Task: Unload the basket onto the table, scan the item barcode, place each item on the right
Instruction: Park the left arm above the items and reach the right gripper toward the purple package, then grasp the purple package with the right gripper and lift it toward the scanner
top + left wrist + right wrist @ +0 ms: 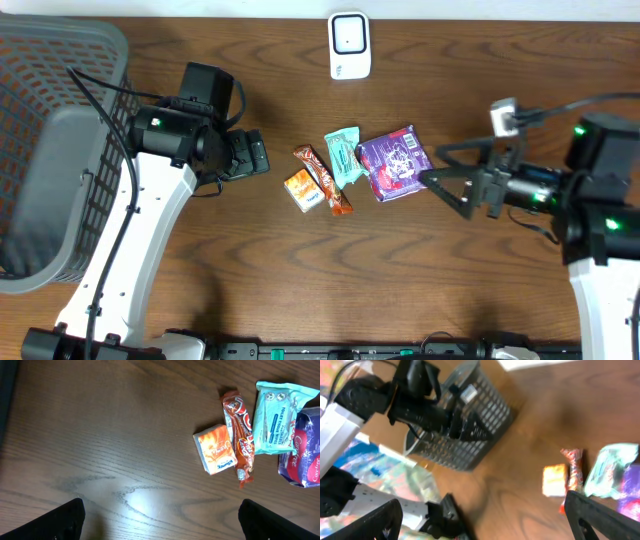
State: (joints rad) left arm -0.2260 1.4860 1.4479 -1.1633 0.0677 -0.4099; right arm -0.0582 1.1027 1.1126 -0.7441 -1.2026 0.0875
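Four small items lie mid-table: an orange packet [303,190], a red-brown bar [323,180], a teal wipes pack [345,157] and a purple packet [393,163]. A white barcode scanner [349,45] stands at the far edge. My left gripper [258,157] hovers just left of the items, open and empty. In its wrist view the left gripper [160,525] is over bare wood, with the orange packet [215,449] and bar [240,435] ahead to the right. My right gripper [442,172] is open high above the table. In its wrist view the right gripper [485,522] holds nothing.
A grey mesh basket [60,40] takes up the far left of the table, and it shows in the right wrist view as the basket [465,425] behind the left arm. Bare wood lies in front of the items.
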